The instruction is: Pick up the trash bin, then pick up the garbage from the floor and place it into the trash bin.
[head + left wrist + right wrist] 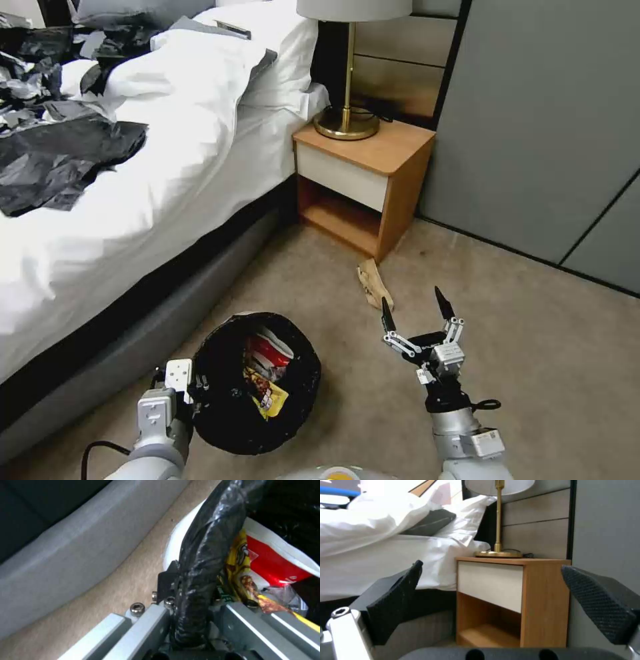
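Note:
The trash bin [220, 400], round and lined with a black bag, hangs just above the carpet beside the bed, with my left gripper [193, 388] shut on its rim. In the left wrist view the bag-wrapped rim [200, 562] runs between the jaws. Inside lie a red-white packet [270, 350] and yellow snack wrappers [270, 400]. A piece of garbage, a brown paper bag [375, 283], lies on the carpet by the nightstand's front corner. My right gripper [415, 308] hovers open just short of it, fingertips [396, 600] pointing toward the nightstand.
The wooden nightstand [363, 180] with a brass lamp [348, 117] stands ahead. The bed [133, 200] with white duvet and black plastic sheets [60, 160] lines the left side. Grey wardrobe panels [540, 127] close the right. Carpet lies open on the right.

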